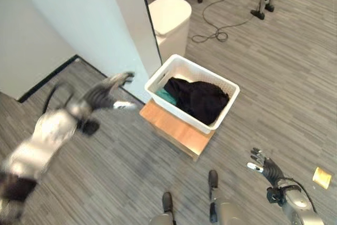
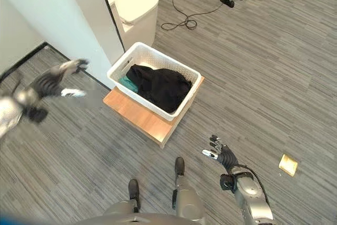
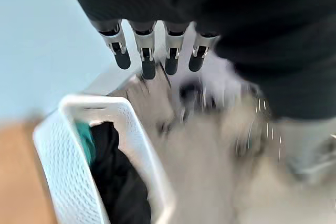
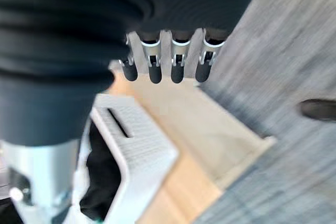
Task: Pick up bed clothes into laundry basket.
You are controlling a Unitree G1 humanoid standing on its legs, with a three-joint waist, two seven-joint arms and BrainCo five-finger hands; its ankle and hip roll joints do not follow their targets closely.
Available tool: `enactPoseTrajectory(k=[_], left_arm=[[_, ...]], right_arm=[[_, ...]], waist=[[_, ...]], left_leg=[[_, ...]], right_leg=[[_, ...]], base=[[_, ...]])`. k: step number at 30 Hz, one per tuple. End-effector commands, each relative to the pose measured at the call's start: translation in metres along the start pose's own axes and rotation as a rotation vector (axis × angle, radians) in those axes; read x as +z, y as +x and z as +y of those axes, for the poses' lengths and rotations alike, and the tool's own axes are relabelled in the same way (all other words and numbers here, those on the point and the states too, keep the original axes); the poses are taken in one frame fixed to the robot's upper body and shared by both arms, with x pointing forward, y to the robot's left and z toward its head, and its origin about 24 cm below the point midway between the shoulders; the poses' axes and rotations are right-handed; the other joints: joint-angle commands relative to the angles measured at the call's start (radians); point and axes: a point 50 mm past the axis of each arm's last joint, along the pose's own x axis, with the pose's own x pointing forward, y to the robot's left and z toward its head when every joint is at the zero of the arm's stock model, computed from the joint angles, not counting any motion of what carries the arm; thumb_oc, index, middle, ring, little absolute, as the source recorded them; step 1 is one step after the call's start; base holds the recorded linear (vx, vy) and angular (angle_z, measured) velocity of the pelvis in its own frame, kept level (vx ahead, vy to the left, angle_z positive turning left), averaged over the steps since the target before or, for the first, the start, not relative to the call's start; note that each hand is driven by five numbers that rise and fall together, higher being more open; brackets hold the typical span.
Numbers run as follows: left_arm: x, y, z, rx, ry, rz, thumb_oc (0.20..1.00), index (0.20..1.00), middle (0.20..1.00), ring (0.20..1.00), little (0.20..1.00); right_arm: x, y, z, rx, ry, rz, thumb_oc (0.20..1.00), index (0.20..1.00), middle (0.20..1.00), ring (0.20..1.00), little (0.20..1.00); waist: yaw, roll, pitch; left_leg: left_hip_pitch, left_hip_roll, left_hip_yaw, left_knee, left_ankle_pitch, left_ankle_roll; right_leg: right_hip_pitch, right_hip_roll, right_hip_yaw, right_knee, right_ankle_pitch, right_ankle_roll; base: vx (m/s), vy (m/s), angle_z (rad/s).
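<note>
Right hand [image 1: 266, 166] open; black clothes [image 1: 200, 98] in basket [image 1: 226, 85]; bin [image 1: 171, 19] behind

Grey striped floor [image 1: 274, 77] all around. On it, a low wooden stand [image 1: 176, 127] by the white wall [image 1: 100, 30]. On the stand, a white basket [image 1: 224, 111] with black clothes [image 1: 202, 101] and a bit of green cloth [image 1: 164, 96] inside. Behind the basket, a white bin [image 1: 171, 19] on the floor. Near it, a black cable [image 1: 216, 32] in a loop. Off to the right on the floor, a small yellow thing [image 1: 321, 177].
</note>
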Motion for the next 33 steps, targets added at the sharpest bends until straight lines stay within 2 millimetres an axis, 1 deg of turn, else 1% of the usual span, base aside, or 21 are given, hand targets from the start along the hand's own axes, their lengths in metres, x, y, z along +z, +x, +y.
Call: enactPoseTrajectory(k=[1,3,4,7,10,12,13,14,16,17,19,20,21,23,25,26,27,28,30,31,33], left_arm=[[-0.012,0.001,-0.009,0.078,-0.137,-0.047,1.0,1.0,1.0,1.0,1.0],[-0.04,-0.016,-0.018,0.179,-0.22,0.018,1.0,1.0,1.0,1.0,1.0],[-0.04,-0.016,-0.018,0.18,-0.221,0.019,1.0,1.0,1.0,1.0,1.0],[-0.073,-0.034,-0.038,0.299,-0.376,0.099,1.0,1.0,1.0,1.0,1.0],[-0.081,-0.03,-0.052,0.393,-0.481,0.086,1.0,1.0,1.0,1.0,1.0],[-0.066,-0.002,-0.058,0.36,-0.477,0.022,1.0,1.0,1.0,1.0,1.0],[-0.066,-0.002,-0.057,0.36,-0.477,0.021,1.0,1.0,1.0,1.0,1.0],[-0.059,0.006,-0.059,0.33,-0.451,-0.006,1.0,1.0,1.0,1.0,1.0],[-0.053,0.01,-0.066,0.32,-0.475,-0.036,1.0,1.0,1.0,1.0,1.0],[-0.053,0.01,-0.066,0.32,-0.475,-0.036,1.0,1.0,1.0,1.0,1.0],[-0.053,0.013,-0.072,0.317,-0.503,-0.038,1.0,1.0,1.0,1.0,1.0],[-0.053,0.013,-0.072,0.317,-0.503,-0.038,1.0,1.0,1.0,1.0,1.0],[-0.05,0.012,-0.077,0.304,-0.522,-0.048,1.0,1.0,1.0,1.0,1.0],[-0.056,0.005,-0.082,0.327,-0.587,-0.036,1.0,1.0,1.0,1.0,1.0],[-0.07,-0.004,-0.089,0.358,-0.648,0.023,1.0,1.0,1.0,1.0,1.0],[-0.079,-0.011,-0.093,0.385,-0.67,0.066,1.0,1.0,1.0,1.0,1.0],[-0.079,-0.011,-0.093,0.385,-0.671,0.066,1.0,1.0,1.0,1.0,1.0],[-0.086,-0.016,-0.097,0.365,-0.684,0.104,1.0,1.0,1.0,1.0,1.0],[-0.087,-0.019,-0.099,0.351,-0.675,0.115,1.0,1.0,1.0,1.0,1.0],[-0.085,-0.023,-0.097,0.309,-0.612,0.123,1.0,1.0,1.0,1.0,1.0],[-0.082,-0.021,-0.097,0.281,-0.594,0.118,1.0,1.0,1.0,1.0,1.0]], right_arm=[[0.032,0.003,0.005,0.04,-0.034,-0.168,1.0,1.0,1.0,1.0,1.0],[0.036,0.002,0.005,0.042,-0.032,-0.184,1.0,1.0,1.0,1.0,1.0],[0.036,0.002,0.005,0.042,-0.034,-0.183,1.0,1.0,1.0,1.0,1.0],[0.043,0.006,0.015,0.082,-0.034,-0.21,1.0,1.0,1.0,1.0,1.0],[0.05,0.012,0.029,0.136,-0.039,-0.233,1.0,1.0,1.0,1.0,1.0],[0.068,0.019,0.049,0.202,-0.042,-0.308,1.0,1.0,1.0,1.0,1.0],[0.068,0.019,0.049,0.202,-0.042,-0.309,1.0,1.0,1.0,1.0,1.0],[0.075,0.019,0.056,0.237,-0.053,-0.34,1.0,1.0,1.0,1.0,1.0],[0.079,0.015,0.073,0.311,-0.014,-0.372,1.0,1.0,1.0,1.0,1.0],[0.079,0.015,0.073,0.311,-0.015,-0.372,1.0,1.0,1.0,1.0,1.0],[0.087,0.014,0.081,0.351,-0.008,-0.407,1.0,1.0,1.0,1.0,1.0],[0.086,0.014,0.081,0.351,-0.007,-0.407,1.0,1.0,1.0,1.0,1.0],[0.093,0.014,0.088,0.4,-0.026,-0.423,1.0,1.0,1.0,1.0,1.0],[0.093,0.018,0.09,0.433,-0.041,-0.409,1.0,1.0,1.0,1.0,1.0],[0.093,0.018,0.088,0.428,-0.046,-0.399,1.0,1.0,1.0,1.0,1.0],[0.084,0.016,0.08,0.398,-0.02,-0.352,1.0,1.0,1.0,1.0,1.0],[0.084,0.016,0.08,0.398,-0.02,-0.352,1.0,1.0,1.0,1.0,1.0],[0.071,0.013,0.069,0.349,-0.036,-0.29,1.0,1.0,1.0,1.0,1.0],[0.066,0.011,0.064,0.337,-0.048,-0.268,1.0,1.0,1.0,1.0,1.0],[0.057,0.005,0.053,0.302,-0.056,-0.23,1.0,1.0,1.0,1.0,1.0],[0.047,0.0,0.045,0.257,-0.036,-0.198,1.0,1.0,1.0,1.0,1.0]], waist=[[0.02,-0.05,-0.036],[0.031,-0.053,-0.049],[0.029,-0.051,-0.049],[0.055,-0.052,-0.057],[0.083,-0.042,-0.051],[0.07,-0.019,-0.02],[0.07,-0.019,-0.022],[0.056,-0.014,-0.023],[0.066,-0.011,-0.032],[0.064,-0.009,-0.036],[0.076,-0.009,-0.047],[0.073,-0.009,-0.047],[0.099,-0.016,-0.043],[0.14,-0.017,-0.035],[0.152,-0.007,-0.015],[0.134,-0.021,0.016],[0.135,-0.019,0.013],[0.115,-0.043,0.017],[0.107,-0.046,0.013],[0.08,-0.051,-0.012],[0.044,-0.044,-0.032]], left_leg=[[-0.019,-0.029,-0.036,0.008,0.014,0.033],[-0.013,-0.035,-0.045,0.008,0.011,0.04],[-0.012,-0.035,-0.045,0.008,0.011,0.04],[0.017,-0.047,-0.065,0.008,0.0,0.054],[0.036,-0.058,-0.095,0.012,-0.003,0.073],[0.023,-0.056,-0.2,0.035,0.016,0.082],[0.017,-0.056,-0.2,0.036,0.018,0.081],[0.001,-0.058,-0.262,0.049,0.025,0.08],[-0.032,-0.07,-0.379,0.079,0.035,0.06],[-0.038,-0.068,-0.382,0.079,0.039,0.059],[-0.067,-0.075,-0.459,0.09,0.06,0.037],[-0.067,-0.076,-0.462,0.091,0.059,0.037],[-0.118,-0.086,-0.507,0.109,0.083,0.017],[-0.18,-0.071,-0.535,0.118,0.131,-0.02],[-0.226,-0.051,-0.544,0.128,0.191,-0.045],[-0.26,-0.039,-0.376,0.185,0.175,-0.004],[-0.265,-0.037,-0.377,0.186,0.177,-0.005],[-0.234,-0.032,-0.236,0.293,0.089,0.017],[-0.225,-0.034,-0.211,0.327,0.069,0.017],[-0.166,-0.015,-0.126,0.352,0.034,0.031],[-0.084,0.015,-0.042,0.34,-0.006,0.036]], right_leg=[[0.099,-0.041,0.008,0.015,-0.073,0.089],[0.108,-0.047,0.004,0.019,-0.079,0.086],[0.11,-0.047,0.003,0.019,-0.08,0.086],[0.142,-0.057,-0.01,0.04,-0.103,0.081],[0.133,-0.074,-0.032,0.163,-0.152,0.073],[0.1,-0.013,0.135,0.325,-0.238,0.068],[0.095,-0.013,0.135,0.325,-0.235,0.067],[0.098,0.03,0.241,0.361,-0.265,0.06],[0.12,0.006,0.319,0.41,-0.261,0.046],[0.117,0.007,0.317,0.404,-0.254,0.047],[0.158,0.044,0.39,0.376,-0.32,0.034],[0.159,0.043,0.387,0.379,-0.323,0.033],[0.194,0.057,0.376,0.308,-0.355,0.01],[0.232,0.05,0.334,0.199,-0.337,0.002],[0.256,0.069,0.293,0.163,-0.327,-0.018],[0.248,0.063,0.228,0.184,-0.321,-0.029],[0.244,0.065,0.229,0.183,-0.317,-0.029],[0.226,0.036,0.151,0.184,-0.295,-0.027],[0.219,0.025,0.124,0.177,-0.283,-0.027],[0.206,0.015,0.057,0.168,-0.268,-0.029],[0.209,0.007,-0.004,0.163,-0.266,-0.029]], base=[[0.07,0.035,0.1],[0.03,0.02,0.15],[0.02,0.012,0.18],[0.04,0.022,0.15],[-0.02,0.032,0.23],[-0.04,-0.05,0.58],[-0.02,-0.084,1.43],[-0.05,-0.169,1.88],[-0.05,-0.267,1.6],[-0.02,-0.222,1.42],[-0.05,-0.138,1.51],[-0.19,-0.241,1.29],[-0.25,-0.37,1.27],[-0.3,-0.462,1.28],[-0.31,-0.389,1.42],[-0.32,-0.272,1.32],[-0.48,-0.288,1.16],[-0.26,-0.128,1.39],[-0.29,-0.154,1.47],[-0.27,-0.156,1.3],[-0.16,-0.062,1.2]])
